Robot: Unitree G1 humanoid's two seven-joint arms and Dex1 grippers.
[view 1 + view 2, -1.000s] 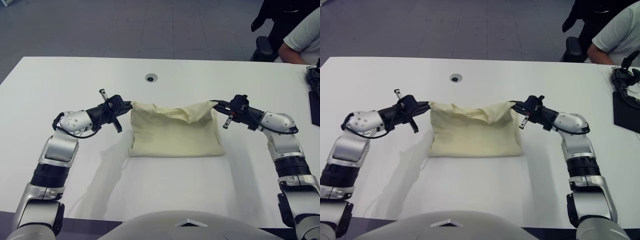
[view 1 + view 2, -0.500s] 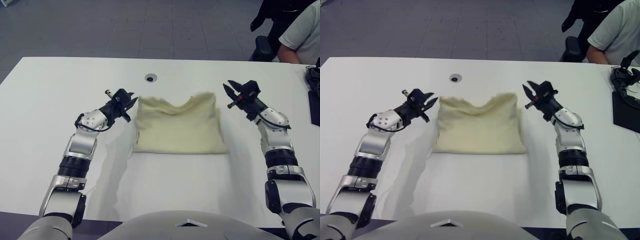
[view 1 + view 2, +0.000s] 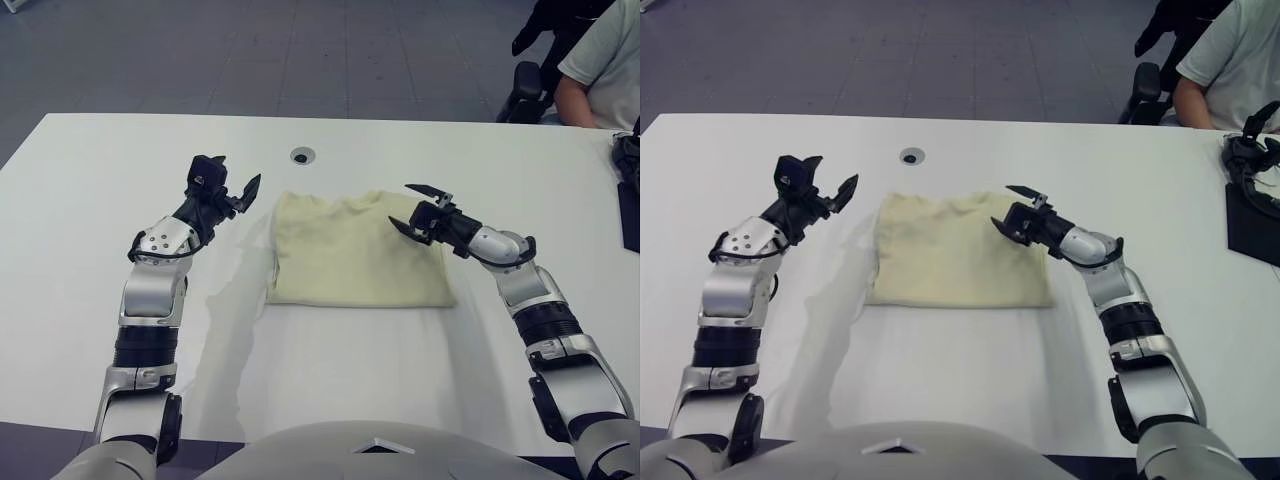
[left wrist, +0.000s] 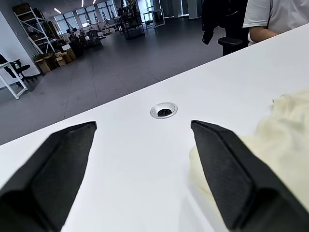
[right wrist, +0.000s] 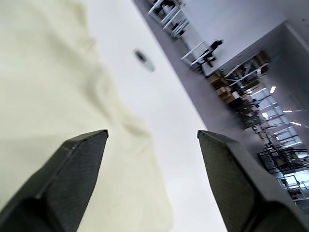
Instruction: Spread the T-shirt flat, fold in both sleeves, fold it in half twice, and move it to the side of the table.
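Left eye view: my left pincer [image 3: 237,176] hangs released above the desk [image 3: 100,180], with the folded T-shirt [image 3: 350,258] lying just to its right. My right pincer [image 3: 400,205] gapes open over that T-shirt's far right corner.

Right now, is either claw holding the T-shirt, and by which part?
Nothing is held: left claw and right claw are open, the T-shirt lying free.

On my screens, bright even light, a soft shadow beside the left arm [image 3: 150,300] on the table [image 3: 330,350].
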